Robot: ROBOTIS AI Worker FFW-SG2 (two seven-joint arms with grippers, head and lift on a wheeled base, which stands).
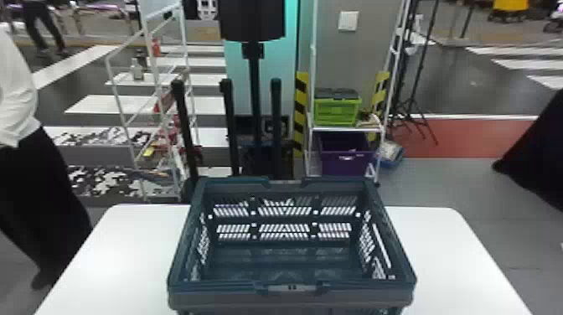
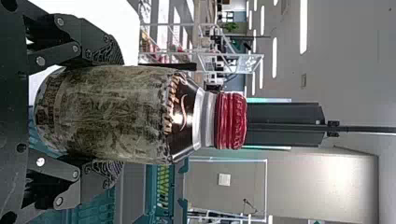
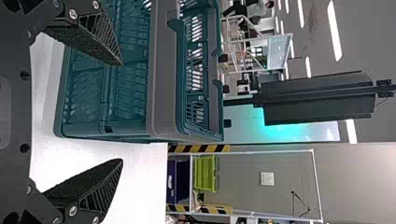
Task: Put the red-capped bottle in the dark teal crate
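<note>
Crate (image 1: 209, 295), dark teal, stands on the white table (image 1: 96, 259), centred ahead of you in the head view. Note its contents: you can look down past the slotted walls to the floor of it, and the red-capped bottle (image 2: 121, 114) is outside. Your bottle is in the left wrist view, upright in the room, its red cap (image 2: 231, 121) uppermost. Below the dark, shiny shoulder the body is mottled olive-brown; you cannot tell whether that is filling or wrapper.

Other containers: behind the table, a white rack (image 1: 345, 129) carries a lime-green box (image 1: 337, 111) with a dark grey lid. Under that shelf sits a purple bin (image 1: 343, 161); you can make out something pale at its front but cannot tell what.

Left gripper (image 2: 120, 113): holding the bottle, its two fingers set on opposite sides of the lower body — spaced to the bottle's width. You see part of the crate beyond it, toward the robot's right.

Right gripper (image 3: 122, 112): fingers wide apart, nothing between them, with the white tabletop and the crate's corner in the background. One finger overlaps the crate in your right wrist view — whether it touches, you cannot tell.
</note>
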